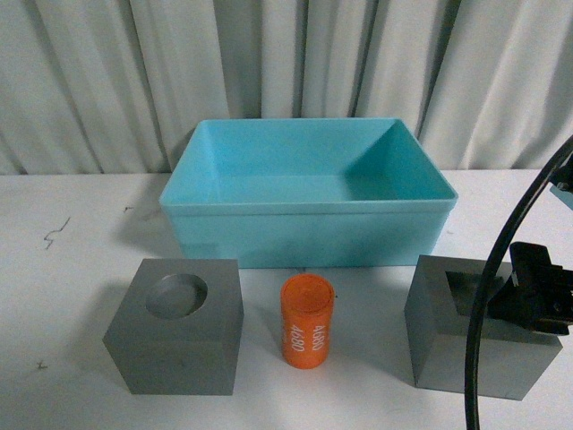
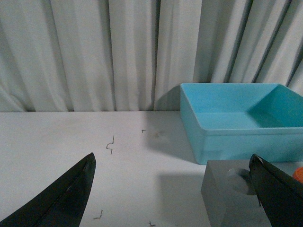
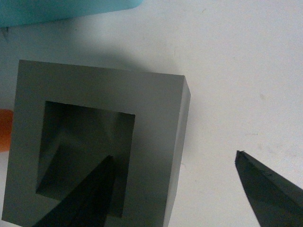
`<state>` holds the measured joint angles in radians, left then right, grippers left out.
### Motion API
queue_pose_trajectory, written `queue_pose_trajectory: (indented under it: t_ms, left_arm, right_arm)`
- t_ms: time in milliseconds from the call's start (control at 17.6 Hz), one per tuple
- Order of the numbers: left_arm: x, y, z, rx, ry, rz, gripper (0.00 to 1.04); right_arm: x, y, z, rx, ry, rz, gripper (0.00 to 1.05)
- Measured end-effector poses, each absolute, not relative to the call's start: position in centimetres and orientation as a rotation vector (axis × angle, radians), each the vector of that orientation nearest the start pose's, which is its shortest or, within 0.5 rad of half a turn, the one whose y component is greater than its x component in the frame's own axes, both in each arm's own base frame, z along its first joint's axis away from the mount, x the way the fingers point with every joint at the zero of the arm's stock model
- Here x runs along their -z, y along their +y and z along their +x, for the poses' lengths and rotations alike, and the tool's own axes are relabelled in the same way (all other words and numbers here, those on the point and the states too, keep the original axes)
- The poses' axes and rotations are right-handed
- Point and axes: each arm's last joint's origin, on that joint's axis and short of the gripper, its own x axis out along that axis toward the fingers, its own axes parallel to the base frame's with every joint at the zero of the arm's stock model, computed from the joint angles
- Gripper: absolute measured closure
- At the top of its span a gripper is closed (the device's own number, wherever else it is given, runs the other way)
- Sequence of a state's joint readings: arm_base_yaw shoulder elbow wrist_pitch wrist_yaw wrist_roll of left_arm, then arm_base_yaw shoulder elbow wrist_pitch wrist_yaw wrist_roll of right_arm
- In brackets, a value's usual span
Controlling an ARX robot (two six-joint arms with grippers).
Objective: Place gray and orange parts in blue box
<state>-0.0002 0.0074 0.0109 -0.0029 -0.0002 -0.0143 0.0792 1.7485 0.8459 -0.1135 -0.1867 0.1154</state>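
The blue box [image 1: 304,235] stands open at the back centre. In front of it sit a gray cube with a round recess [image 1: 179,327], an orange cylinder [image 1: 308,333] with white lettering, and a gray cube with a square hole [image 1: 466,345]. My right gripper [image 1: 524,300] hangs open over that cube [image 3: 156,109], one finger in the hole and the other outside over the table. In its wrist view the right gripper [image 3: 173,158] straddles the cube's wall. My left gripper [image 2: 171,161] is open and empty, well above the table. The recessed cube [image 2: 227,194] is below and beyond one fingertip, not between its fingers.
White tabletop [image 1: 72,269] with small dark scuffs; a pale curtain [image 1: 107,81] hangs behind. A black cable [image 1: 497,269] from the right arm crosses in front of the right cube. The box [image 2: 236,127] and a sliver of the cylinder [image 2: 299,174] show in the left wrist view.
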Motion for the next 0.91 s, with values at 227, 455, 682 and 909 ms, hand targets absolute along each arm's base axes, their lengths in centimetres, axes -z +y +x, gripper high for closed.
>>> queue_pose_trajectory:
  t_ms: [227,455,682,909]
  left_arm:
    - [-16.6,0.0,9.7,0.0,-0.001,-0.014,0.07]
    - [-16.6,0.0,9.7,0.0,-0.001,-0.015,0.07]
    - [-16.6,0.0,9.7,0.0,-0.001,-0.015,0.07]
    - [-16.6,0.0,9.7,0.0,-0.001,-0.015,0.07]
  right_arm:
    - [-12.7,3.3,31.5,-0.186,1.028,0.172,0.62]
    - [-13.2,2.6,30.9,-0.158,1.005,0.168,0.86]
    - [-17.7,1.2,29.4,-0.155,0.905,0.153,0.86]
    - [-27.2,1.3,32.1,-0.219,0.567,0.114,0.86]
